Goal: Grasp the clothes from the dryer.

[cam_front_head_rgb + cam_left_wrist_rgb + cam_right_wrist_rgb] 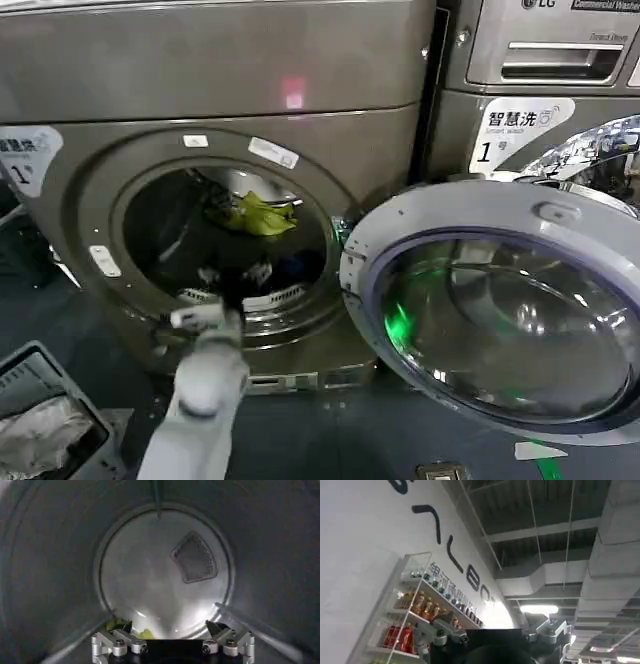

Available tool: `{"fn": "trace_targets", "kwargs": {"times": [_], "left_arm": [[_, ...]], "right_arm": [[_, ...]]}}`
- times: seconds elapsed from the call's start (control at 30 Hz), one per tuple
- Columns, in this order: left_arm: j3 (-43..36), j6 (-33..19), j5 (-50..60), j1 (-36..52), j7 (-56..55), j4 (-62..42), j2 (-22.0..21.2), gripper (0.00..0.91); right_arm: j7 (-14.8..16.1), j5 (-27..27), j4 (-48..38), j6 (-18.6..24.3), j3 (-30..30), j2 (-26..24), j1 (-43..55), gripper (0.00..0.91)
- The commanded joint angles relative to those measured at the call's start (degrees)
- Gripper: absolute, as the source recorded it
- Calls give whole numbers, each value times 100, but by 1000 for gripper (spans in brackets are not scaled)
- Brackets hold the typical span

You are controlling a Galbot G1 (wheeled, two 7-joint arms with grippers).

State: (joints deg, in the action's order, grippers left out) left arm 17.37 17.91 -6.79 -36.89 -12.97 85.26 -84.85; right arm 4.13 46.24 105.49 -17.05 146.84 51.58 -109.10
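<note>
You are in a laundry room with a dark floor, facing the dryer (90, 80), its round glass door (500, 310) swung wide to your right and a like machine (540, 80) with a silver drawer panel standing beside it. Inside the drum (45, 570), the lime yellow-green garment (258, 214) lies heaped toward the back, with the dark navy garment (295, 268) lower down near the porthole lip. Both look soft and light, likely to sag and snag rather than slide, so you should pinch a raised fold of the green heap and draw it out over the rim. Your left gripper (172, 640) is reaching through the porthole, its jaws spread wide with nothing between them, a scrap of green showing just past its fingers. Your right gripper (492, 635) is held away, pointing up toward a ceiling and a drinks shelf (415, 615), jaws apart and empty. At your lower left a grey basket (90, 420) holds a pale cloth (35, 425)
</note>
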Motion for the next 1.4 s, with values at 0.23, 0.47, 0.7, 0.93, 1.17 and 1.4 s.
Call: {"fn": "trace_targets", "kwargs": {"times": [0.23, 0.47, 0.7, 0.93, 1.17, 1.4], "left_arm": [[-557, -69, 1291, 2664, 2680, -3813, 321, 907], [-2052, -1507, 2248, 4101, 5270, -6055, 382, 907], [-2959, -2097, 3816, 4823, 6612, -6828, 390, 907], [-3736, -2247, 4356, 5333, 7322, -7613, 79, 907], [-3969, -1860, 4105, 5362, 7025, -8271, -592, 907], [-3604, -1888, 3420, 5254, 6452, -8170, -541, 907]], "right_arm": [[18, 23, 34, 23, -83, 0, 118, 907], [34, 23, 75, 38, -159, 48, 221, 907], [42, 17, 56, 71, -174, 91, 235, 907], [22, -2, 184, 62, -341, 150, 363, 907], [29, -16, 242, 57, -394, 180, 384, 907], [42, -23, 319, 80, -492, 218, 434, 907]]}}
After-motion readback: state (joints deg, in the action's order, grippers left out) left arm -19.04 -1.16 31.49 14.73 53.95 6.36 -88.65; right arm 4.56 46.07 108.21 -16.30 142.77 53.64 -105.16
